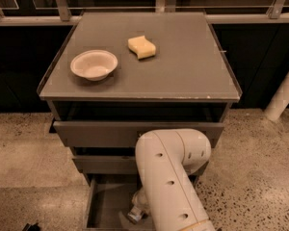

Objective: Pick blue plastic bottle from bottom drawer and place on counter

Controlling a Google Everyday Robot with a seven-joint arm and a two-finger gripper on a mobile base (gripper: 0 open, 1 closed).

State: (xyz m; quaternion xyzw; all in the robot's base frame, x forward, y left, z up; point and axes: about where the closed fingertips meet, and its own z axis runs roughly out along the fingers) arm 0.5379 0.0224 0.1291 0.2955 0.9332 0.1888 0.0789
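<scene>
The bottom drawer [104, 202] is pulled open at the foot of the grey cabinet, and its flat floor shows on the left. My white arm [169, 177] reaches down into it from the right. The gripper [135, 213] is low inside the drawer, and the arm hides most of it. The blue plastic bottle is partly in view. The counter [188, 69] is the flat grey top of the cabinet, above the arm.
A white bowl [94, 64] stands on the counter at the left, and a yellow sponge [141, 47] lies near the back middle. The two upper drawers [96, 134] are partly open. A white post [284, 97] stands on the speckled floor at the right.
</scene>
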